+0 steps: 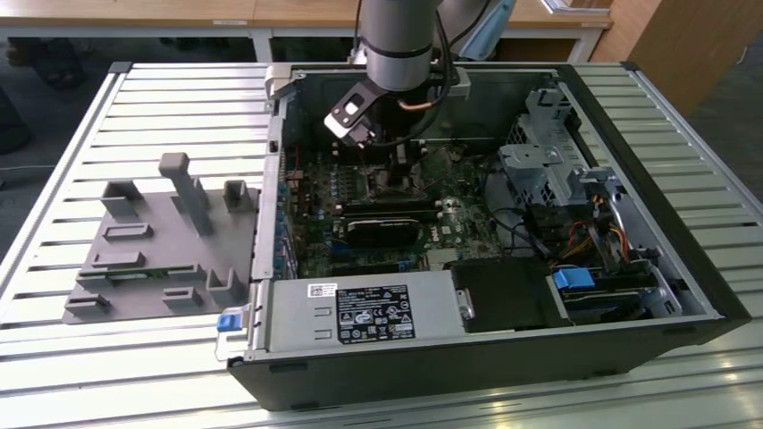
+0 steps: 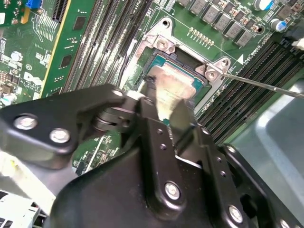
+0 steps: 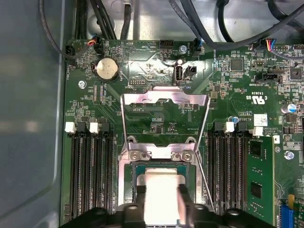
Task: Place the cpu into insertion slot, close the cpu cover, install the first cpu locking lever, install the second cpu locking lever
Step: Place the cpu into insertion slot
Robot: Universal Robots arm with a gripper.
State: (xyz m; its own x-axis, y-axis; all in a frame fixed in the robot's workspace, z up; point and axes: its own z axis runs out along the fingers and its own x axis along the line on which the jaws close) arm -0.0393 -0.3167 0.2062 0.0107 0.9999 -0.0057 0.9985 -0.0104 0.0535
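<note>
The black hand (image 3: pixel 161 205) is partly open around the flat silver-tan square cpu (image 3: pixel 161 187) at the silver-rimmed square insertion slot (image 2: pixel 156 56) (seated or hovering, I cannot tell). Beyond it, the silver frame-shaped cpu cover (image 3: pixel 164 97) is open. In the exterior view, a grey plastic fixture (image 1: pixel 155 241) sits at nine o'clock of the black computer case (image 1: pixel 477 375).

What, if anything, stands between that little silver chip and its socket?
Nothing visible does. In the first wrist view, the cpu sits between the end effector's fingers, right at the insertion slot. The cpu cover lies flipped open beyond the slot, clear of it.
</note>
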